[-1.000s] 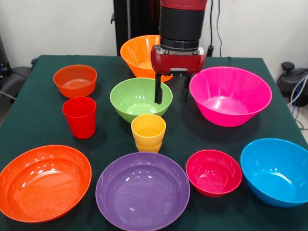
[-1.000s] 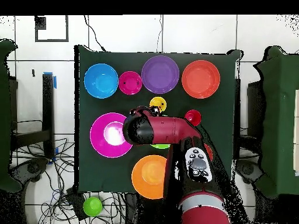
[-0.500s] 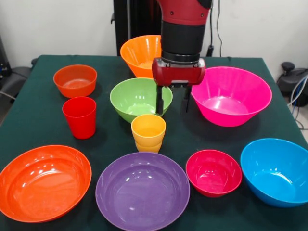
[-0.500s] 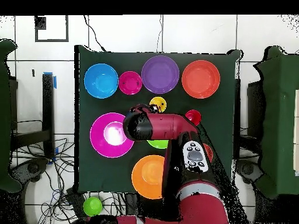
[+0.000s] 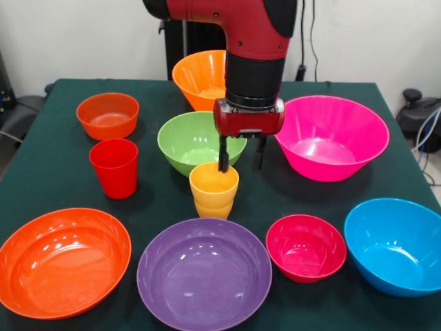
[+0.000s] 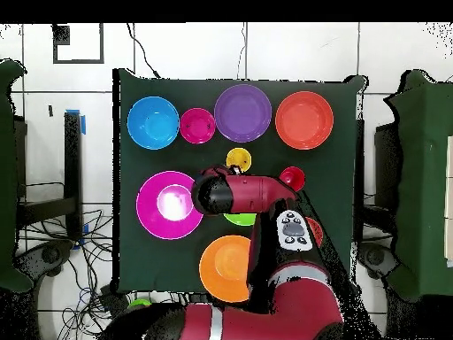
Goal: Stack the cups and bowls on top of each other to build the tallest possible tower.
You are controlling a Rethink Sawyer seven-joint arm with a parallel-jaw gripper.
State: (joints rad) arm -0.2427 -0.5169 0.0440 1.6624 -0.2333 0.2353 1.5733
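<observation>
Hovering over the dark green desk (image 5: 62, 179), the red and black arm's gripper (image 5: 239, 161) is hanging with its jaws spread and empty, one finger dipping at the far rim of the yellow cup (image 5: 213, 190), the other standing clear beside it over bare cloth. That cup is sitting upright just in front of the green bowl (image 5: 193, 140) and looks doubled, a second yellow rim showing under the first. The red cup (image 5: 114, 167) is standing alone, well apart toward the picture's left.

Eight bowls are lying singly on the desk, none nested: the small orange-red bowl (image 5: 107, 115), the light orange bowl (image 5: 200, 77) partly behind the arm, the green one, the large magenta bowl (image 5: 329, 136), the blue bowl (image 5: 396, 245), the small crimson bowl (image 5: 306, 247), the purple bowl (image 5: 204, 274) and the big orange bowl (image 5: 62, 261). No tower is standing.

From above, the arm (image 6: 252, 193) is covering most of the green bowl and the small orange-red one, and is hiding the jaws entirely; only the front camera is showing them. The overhead view is also showing a green object (image 6: 139, 304) on the floor beside the desk, partly hidden by the robot's body.
</observation>
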